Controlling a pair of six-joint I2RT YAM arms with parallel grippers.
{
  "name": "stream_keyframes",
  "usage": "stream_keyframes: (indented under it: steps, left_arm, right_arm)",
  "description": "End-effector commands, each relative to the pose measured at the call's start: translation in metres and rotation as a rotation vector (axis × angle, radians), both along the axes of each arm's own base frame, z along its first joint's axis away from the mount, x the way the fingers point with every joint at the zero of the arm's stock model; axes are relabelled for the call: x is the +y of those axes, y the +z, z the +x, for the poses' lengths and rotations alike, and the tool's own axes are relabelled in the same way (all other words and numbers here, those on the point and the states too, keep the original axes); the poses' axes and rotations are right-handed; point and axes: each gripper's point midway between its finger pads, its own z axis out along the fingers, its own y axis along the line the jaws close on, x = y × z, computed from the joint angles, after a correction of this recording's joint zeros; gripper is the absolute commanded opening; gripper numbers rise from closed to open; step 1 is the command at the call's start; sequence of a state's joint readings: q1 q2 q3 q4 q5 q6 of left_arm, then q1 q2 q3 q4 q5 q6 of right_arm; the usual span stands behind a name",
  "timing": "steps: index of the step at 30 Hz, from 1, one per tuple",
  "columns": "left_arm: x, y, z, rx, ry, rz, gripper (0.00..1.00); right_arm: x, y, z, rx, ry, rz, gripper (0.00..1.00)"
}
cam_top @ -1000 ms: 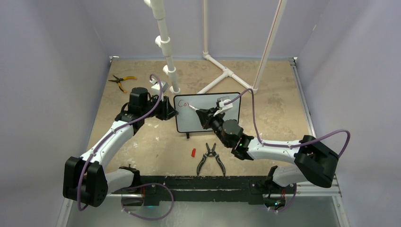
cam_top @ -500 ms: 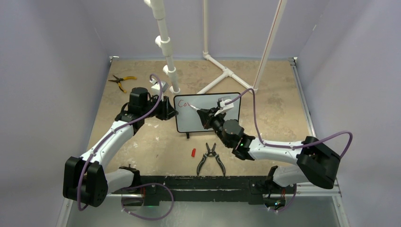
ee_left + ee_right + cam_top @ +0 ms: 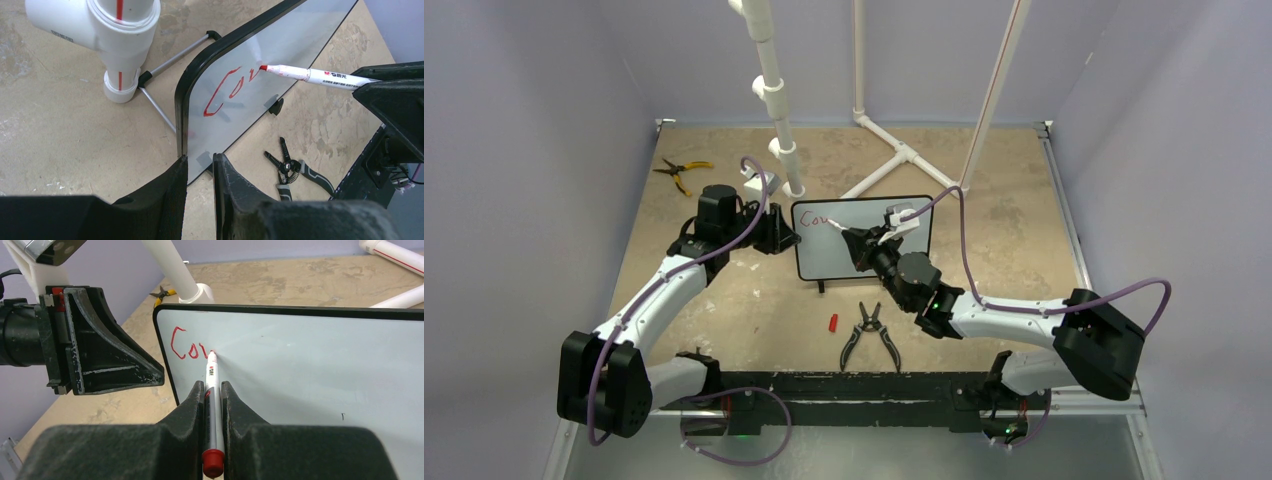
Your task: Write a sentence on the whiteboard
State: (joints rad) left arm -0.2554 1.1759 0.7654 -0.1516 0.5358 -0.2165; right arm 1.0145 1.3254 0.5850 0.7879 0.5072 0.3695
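The whiteboard (image 3: 849, 258) stands upright mid-table on small black feet. It also shows in the left wrist view (image 3: 280, 45) and the right wrist view (image 3: 320, 365). Red letters "Co" and part of a third letter (image 3: 187, 350) sit at its top left. My right gripper (image 3: 212, 385) is shut on a white marker (image 3: 212, 377) with a red tip touching the board just right of the letters. My left gripper (image 3: 200, 162) is shut on the board's left edge about midway up, one finger behind and one in front.
Black-handled pliers (image 3: 870, 335) and a red marker cap (image 3: 832, 323) lie in front of the board. Yellow-handled pliers (image 3: 679, 170) lie at the far left. White PVC pipes (image 3: 776, 110) stand just behind the board, with more pipes (image 3: 904, 155) at the back.
The marker tip has moved slightly right along the top line, adding red strokes after "Co". The left arm and the board have not moved.
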Motion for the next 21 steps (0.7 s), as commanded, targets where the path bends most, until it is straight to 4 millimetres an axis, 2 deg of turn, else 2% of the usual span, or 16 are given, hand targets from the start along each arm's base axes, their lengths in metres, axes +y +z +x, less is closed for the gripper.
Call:
stream_keyframes:
  steps: [1,9,21]
  left_arm:
    - [0.002,0.008,0.003,-0.04,0.0,0.0,0.24]
    - [0.002,0.008,0.003,-0.039,-0.001,0.001,0.24]
    - [0.002,0.007,0.003,-0.039,0.0,0.002,0.24]
  right_arm:
    - [-0.007,0.037,0.007,-0.069,-0.054,0.072,0.0]
    - [-0.009,0.038,0.007,-0.074,-0.059,0.076,0.0]
    - [-0.007,0.01,0.003,-0.018,-0.036,0.039,0.0]
